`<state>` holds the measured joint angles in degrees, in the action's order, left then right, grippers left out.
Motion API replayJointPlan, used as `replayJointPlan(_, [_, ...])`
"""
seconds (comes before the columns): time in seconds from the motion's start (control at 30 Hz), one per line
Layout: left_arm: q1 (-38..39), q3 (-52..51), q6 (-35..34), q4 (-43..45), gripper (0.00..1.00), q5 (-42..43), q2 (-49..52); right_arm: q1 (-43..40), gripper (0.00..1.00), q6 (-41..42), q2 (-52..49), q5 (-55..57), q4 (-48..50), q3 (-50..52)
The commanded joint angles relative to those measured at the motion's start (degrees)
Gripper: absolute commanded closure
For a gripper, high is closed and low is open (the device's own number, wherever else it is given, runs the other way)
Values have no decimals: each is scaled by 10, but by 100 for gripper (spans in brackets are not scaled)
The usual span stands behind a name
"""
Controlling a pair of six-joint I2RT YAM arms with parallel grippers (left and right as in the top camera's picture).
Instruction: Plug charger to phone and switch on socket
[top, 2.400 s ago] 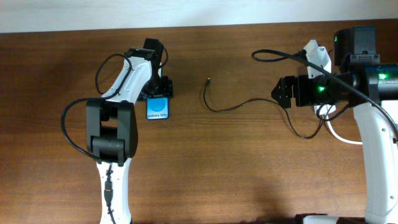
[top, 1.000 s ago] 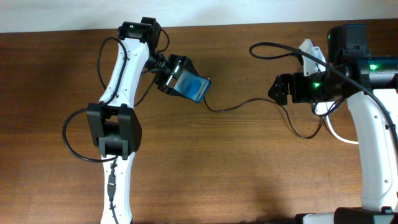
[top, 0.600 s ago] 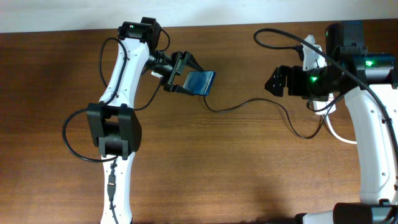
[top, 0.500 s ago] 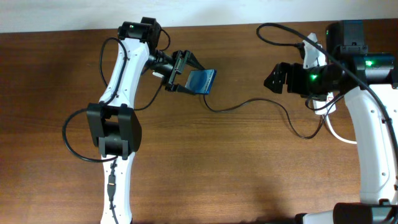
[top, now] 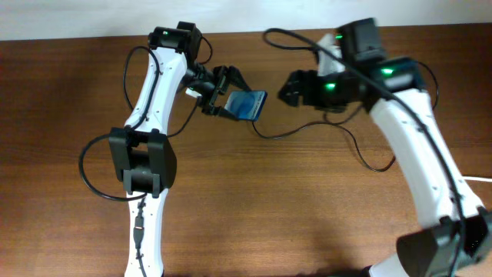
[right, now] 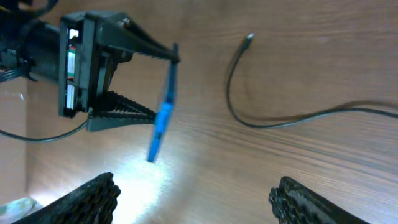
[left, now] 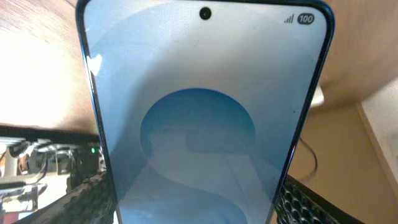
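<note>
1. table [top: 307, 223]: dark wood. All positions below are given off the phone [left: 199, 124].
2. right arm [top: 407, 146]: reaches across toward the phone, wrist near it but apart.
3. left gripper [top: 233, 96]: clamped on the phone across its width. Holds it tilted and, going by the right wrist view, clear of the wood.
4. right gripper [right: 194, 186]: fingers spread wide, nothing between them. Hovers near the phone, not touching it.
5. phone: blue screen lit, punch-hole end on the left gripper's side. Port not visible in any view.
6. charger cable [right: 292, 118]: loose on the wood, curving away from the phone toward the right arm's side.
7. connector tip [right: 250, 37]: free on the table near the phone, touching nothing.
8. socket: can't make it out in any view.
9. step, my read: phone is presented and the handover to the right gripper is next. The right gripper needs to close on the phone and take it from the left gripper. Switch comes after.
</note>
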<state>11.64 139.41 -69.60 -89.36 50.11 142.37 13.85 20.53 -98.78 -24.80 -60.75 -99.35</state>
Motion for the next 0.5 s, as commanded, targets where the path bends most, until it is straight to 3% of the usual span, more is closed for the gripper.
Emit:
replayJointPlan(0.0, [4, 17, -48, 0, 100, -71, -6, 37, 17, 90, -47, -1, 53, -9])
replayJointPlan(0.2, [4, 17, -63, 2, 100, -70, -6, 113, 30, 188, -103, 77, 103, -9])
replayJointPlan(0.47, [3, 17, -54, 1, 100, 10, -6, 132, 40, 205, -108, 104, 109, -9])
